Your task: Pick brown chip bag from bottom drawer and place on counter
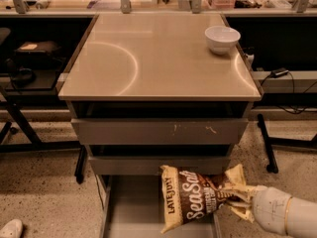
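The brown chip bag [195, 198], dark brown with pale yellow ends and white "Sea Salt" lettering, hangs above the open bottom drawer [129, 209], in front of the middle drawer's face. My gripper [237, 198] comes in from the lower right on a white arm and is shut on the bag's crumpled right end. The beige counter [148, 53] spreads above the cabinet.
A white bowl [222, 37] stands on the counter's back right corner. Two grey drawer fronts [158, 132] sit above the open drawer. Dark side shelves with cables flank the cabinet. A white shoe [10, 228] shows at the bottom left on the speckled floor.
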`<state>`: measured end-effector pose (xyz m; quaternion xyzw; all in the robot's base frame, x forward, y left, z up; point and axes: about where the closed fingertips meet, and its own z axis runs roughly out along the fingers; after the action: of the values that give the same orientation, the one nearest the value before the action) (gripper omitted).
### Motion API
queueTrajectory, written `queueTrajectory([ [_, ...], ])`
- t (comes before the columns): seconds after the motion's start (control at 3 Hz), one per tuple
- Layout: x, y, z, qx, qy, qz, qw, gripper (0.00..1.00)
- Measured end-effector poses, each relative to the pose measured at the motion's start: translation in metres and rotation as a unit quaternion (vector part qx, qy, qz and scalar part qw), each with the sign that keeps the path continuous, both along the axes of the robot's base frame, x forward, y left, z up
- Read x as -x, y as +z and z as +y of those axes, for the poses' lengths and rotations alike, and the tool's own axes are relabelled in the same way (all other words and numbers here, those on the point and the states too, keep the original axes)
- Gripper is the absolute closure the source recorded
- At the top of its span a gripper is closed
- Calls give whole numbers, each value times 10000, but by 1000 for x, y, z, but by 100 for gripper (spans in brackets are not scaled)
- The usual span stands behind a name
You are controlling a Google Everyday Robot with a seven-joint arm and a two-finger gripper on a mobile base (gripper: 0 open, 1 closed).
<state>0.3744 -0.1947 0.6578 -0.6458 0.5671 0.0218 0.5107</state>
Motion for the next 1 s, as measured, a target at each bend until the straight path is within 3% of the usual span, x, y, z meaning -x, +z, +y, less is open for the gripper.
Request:
queueTrajectory([
  [0.33, -33, 80, 22, 92, 314, -230, 9992, 100],
  [0.67, -62, 164, 43, 437, 547, -435, 9966, 100],
  [1.0, -83, 229, 46, 759, 575, -478, 9943, 100],
])
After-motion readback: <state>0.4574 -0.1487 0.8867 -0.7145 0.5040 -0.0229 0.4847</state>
